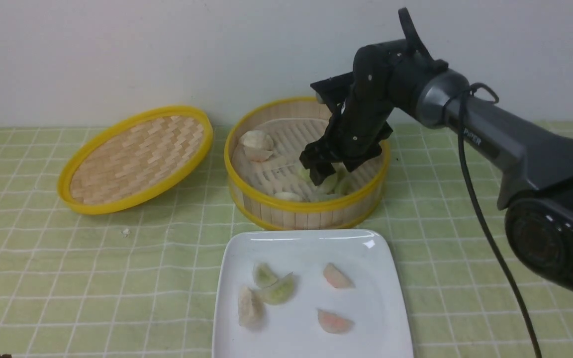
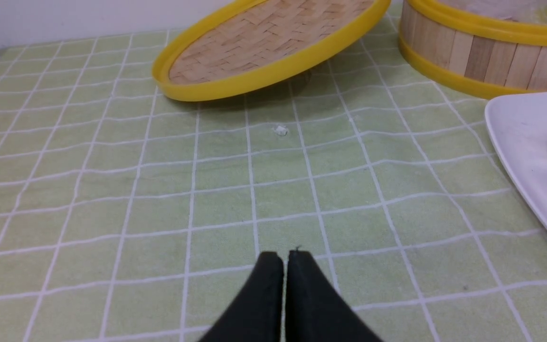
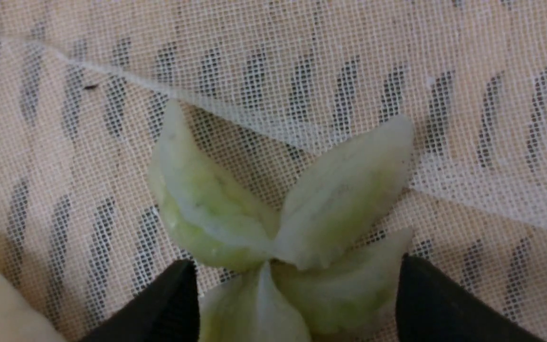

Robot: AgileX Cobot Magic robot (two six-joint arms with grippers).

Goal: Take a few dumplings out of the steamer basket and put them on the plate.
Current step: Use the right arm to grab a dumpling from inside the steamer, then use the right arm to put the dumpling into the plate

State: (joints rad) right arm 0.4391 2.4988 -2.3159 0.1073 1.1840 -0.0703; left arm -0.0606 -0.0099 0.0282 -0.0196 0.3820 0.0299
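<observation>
Dumplings in steamer basket, right fingers spread over them

Green dumplings [image 3: 342, 194] lie clustered on the white perforated liner [image 3: 378, 28] of the steamer basket [image 1: 306, 204]; four show in the right wrist view, their ends meeting near the middle of the group; two more green dumplings [image 1: 277, 291] rest on the plate [image 1: 371, 298], near its left side in the front view and close together.

Right gripper [image 3: 297, 285] reaches down into the basket; its fingers stand well apart, with part of the green cluster between them; none is clamped, though whether either finger touches a dumpling cannot be told. Left gripper [image 2: 285, 266] is over the tablecloth [image 2: 159, 204], left of the plate; its fingers are together, save for a thin slit, and grip nothing.

Also on the plate: one whitish dumpling [image 1: 250, 307], just beside the green pair; two pinkish-orange dumplings [image 1: 335, 322], apart from each other and to the right of the rest. Inside the basket, toward its left wall, a whitish dumpling [image 1: 257, 139] lies beside a pinkish one [image 1: 258, 153]; another pale dumpling [image 1: 288, 196] sits by the near rim.

Woven lid [image 1: 137, 159] stands tilted to the left of the basket, its yellow rim raised on the basket side; a small white scrap [image 1: 126, 232] lies on the cloth in front of it.
</observation>
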